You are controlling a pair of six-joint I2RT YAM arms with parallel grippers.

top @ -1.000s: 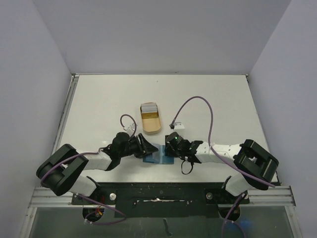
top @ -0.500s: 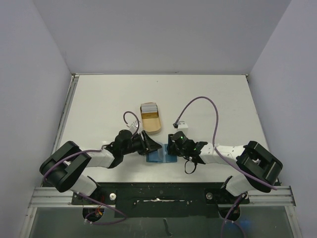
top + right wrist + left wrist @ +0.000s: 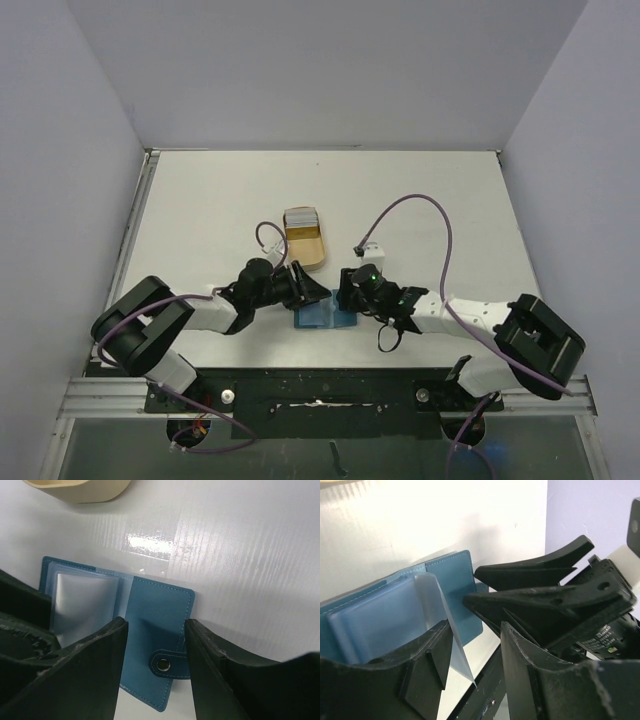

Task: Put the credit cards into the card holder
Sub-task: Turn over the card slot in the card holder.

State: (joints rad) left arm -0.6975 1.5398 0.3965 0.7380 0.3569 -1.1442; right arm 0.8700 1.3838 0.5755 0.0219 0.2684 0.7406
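Observation:
The teal-blue card holder [image 3: 318,317] lies open near the table's front edge, between both grippers. My left gripper [image 3: 306,290] is open at its left side. In the left wrist view a clear pocket leaf [image 3: 437,610] stands up against the inner face of one finger [image 3: 427,665], with a wide gap to the other finger. My right gripper [image 3: 156,655] is open, its jaws straddling the holder's right flap [image 3: 160,615] and snap tab [image 3: 162,664]. The credit cards [image 3: 301,216] sit stacked at the far end of a tan tray, apart from both grippers.
The tan oblong tray [image 3: 305,248] stands just behind the card holder, and its rim shows in the right wrist view [image 3: 80,490]. Purple cables [image 3: 410,205] loop above both arms. The table's front edge runs a short way in front of the holder.
My right gripper's jaws have spread wider over the holder's flap. Both grippers have moved up slightly around the card holder, which has stayed in place.

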